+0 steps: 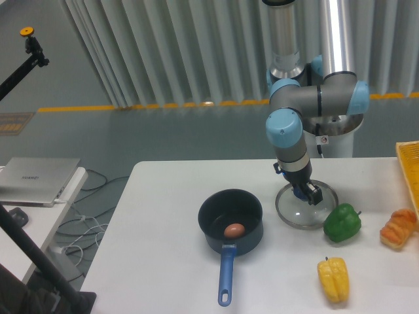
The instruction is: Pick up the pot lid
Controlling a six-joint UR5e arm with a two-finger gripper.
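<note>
The gripper [304, 188] points down over the pot lid [302, 217], its fingers closed in on the lid's blue knob [300, 193]. One dark fingertip shows at the knob's right; the far side of the grasp is partly hidden. The lid is round, of clear glass with a metal rim, and lies roughly flat at the table's back half. Its right edge is beside or touching the green pepper [342, 223].
Left of the lid stands a black pot [211, 229] with a reddish object inside and a blue handle [226, 278] towards the front. A yellow pepper [334, 279], an orange-brown croissant-like item [397, 229] and a yellow rack [411, 171] are on the right.
</note>
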